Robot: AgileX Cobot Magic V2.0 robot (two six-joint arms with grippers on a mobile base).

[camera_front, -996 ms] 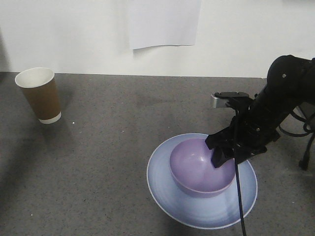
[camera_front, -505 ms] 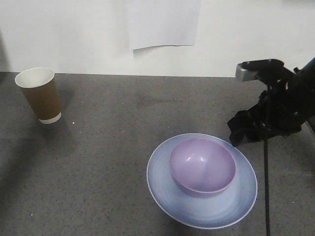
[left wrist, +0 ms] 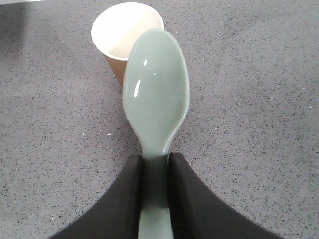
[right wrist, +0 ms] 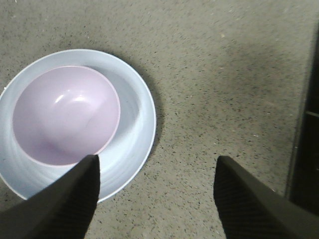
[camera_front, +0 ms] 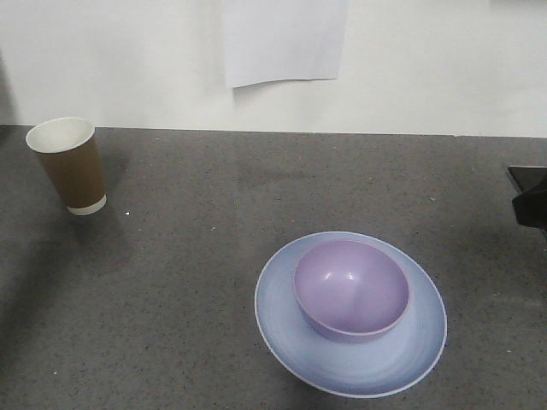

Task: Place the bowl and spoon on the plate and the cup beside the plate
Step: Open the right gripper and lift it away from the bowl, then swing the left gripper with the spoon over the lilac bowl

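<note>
Three things rest on the grey speckled desk (camera_front: 171,290) in the front view. At the upper left of the frame the brown paper cup (camera_front: 68,164) stands upright, white rim and white inside showing, well apart from the others. At top centre a white sheet of paper (camera_front: 285,38) hangs on the pale wall (camera_front: 444,68). Right of centre, low in the frame, the pale blue plate (camera_front: 282,329) lies flat. The lavender bowl (camera_front: 352,290) stands upright on it, set toward the plate's upper edge, so a wider band of blue shows at the bottom. At the right edge a dark piece of robot hardware (camera_front: 532,201) juts in, too cropped to tell which part.

In the left wrist view the left fingers (left wrist: 124,199) rise from the bottom of the frame, clamped on the handle of the mint-green spoon (left wrist: 157,94), one on each side. The spoon is held off the desk with its scoop toward the top of the frame. There its tip overlaps the cup (left wrist: 119,30); whether they touch cannot be told.

In the right wrist view the plate (right wrist: 137,119) and the bowl (right wrist: 65,114) fill the left half. The right fingers (right wrist: 70,204) come up from the bottom edge, wide apart and holding nothing. One is in front of the plate's lower rim; the other is over bare desk. A dark strip (right wrist: 305,124) runs down the right edge.
</note>
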